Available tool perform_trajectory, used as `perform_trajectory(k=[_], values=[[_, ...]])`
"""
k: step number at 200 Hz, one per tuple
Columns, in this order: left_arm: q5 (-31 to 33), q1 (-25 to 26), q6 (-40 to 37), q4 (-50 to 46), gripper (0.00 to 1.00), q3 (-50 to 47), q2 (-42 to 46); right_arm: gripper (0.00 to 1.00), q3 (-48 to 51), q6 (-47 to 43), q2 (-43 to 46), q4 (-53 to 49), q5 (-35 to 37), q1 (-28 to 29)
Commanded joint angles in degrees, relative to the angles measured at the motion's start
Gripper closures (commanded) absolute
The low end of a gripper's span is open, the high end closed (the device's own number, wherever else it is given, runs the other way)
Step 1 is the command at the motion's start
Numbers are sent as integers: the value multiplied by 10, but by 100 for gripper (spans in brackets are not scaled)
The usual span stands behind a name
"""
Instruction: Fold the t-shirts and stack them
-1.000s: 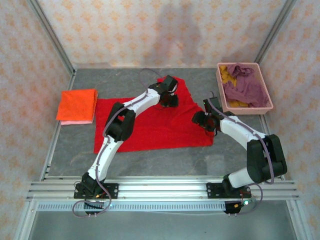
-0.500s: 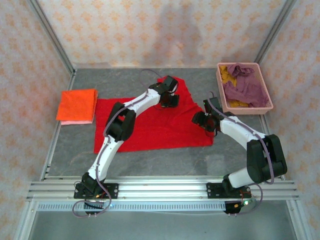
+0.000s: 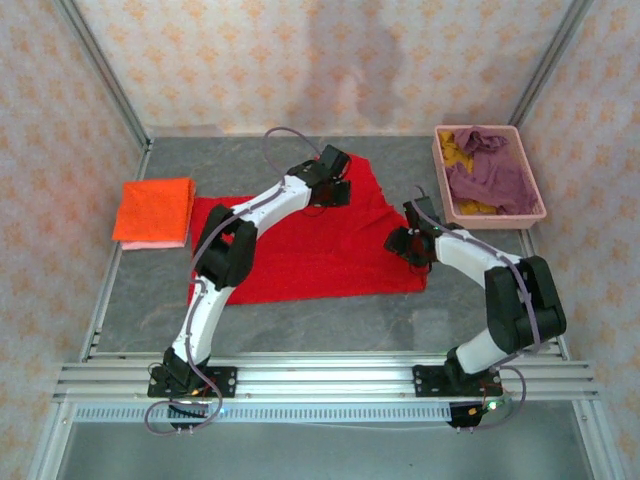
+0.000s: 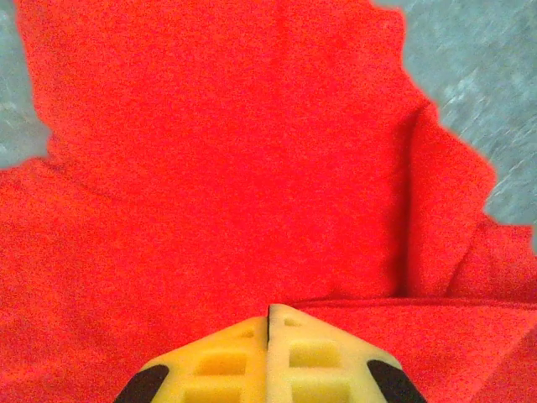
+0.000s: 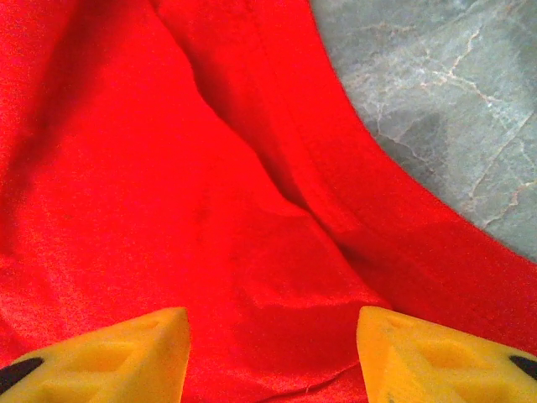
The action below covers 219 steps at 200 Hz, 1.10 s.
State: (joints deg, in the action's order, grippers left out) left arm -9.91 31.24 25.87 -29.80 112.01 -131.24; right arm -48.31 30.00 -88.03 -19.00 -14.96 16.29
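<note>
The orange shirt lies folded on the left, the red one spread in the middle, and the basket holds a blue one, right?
Not blue: the basket holds a purple shirt, seen in the top view. The rest is right.

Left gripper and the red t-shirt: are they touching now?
Not touching. The left wrist view shows it: the left gripper is shut, and a fold of the red t-shirt lies below its closed tips, with a gap between them.
</note>
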Motion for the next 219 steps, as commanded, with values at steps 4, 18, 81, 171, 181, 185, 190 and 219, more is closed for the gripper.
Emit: perform_trajectory(k=[4, 18, 81, 171, 181, 185, 190, 219], values=[[14, -1, 7, 16, 100, -10, 16, 45, 4, 6, -9, 8, 13, -3], [-21, -1, 7, 9, 97, 6, 0, 45, 4, 7, -11, 10, 11, -3], [-49, 3, 26, -4, 63, 51, -53, 45, 5, 5, -13, 8, 9, -3], [-71, 5, 36, -17, 80, 65, -89, 45, 5, 5, -16, 10, 7, -4], [-73, 6, 37, -17, 82, 63, -89, 45, 4, 6, -16, 10, 6, -3], [-74, 6, 36, -17, 83, 62, -89, 45, 5, 5, -17, 10, 6, -4], [-75, 6, 37, -17, 83, 62, -89, 45, 5, 6, -18, 10, 6, -4], [-80, 6, 39, -15, 85, 57, -83, 45, 5, 5, -20, 11, 5, -3]])
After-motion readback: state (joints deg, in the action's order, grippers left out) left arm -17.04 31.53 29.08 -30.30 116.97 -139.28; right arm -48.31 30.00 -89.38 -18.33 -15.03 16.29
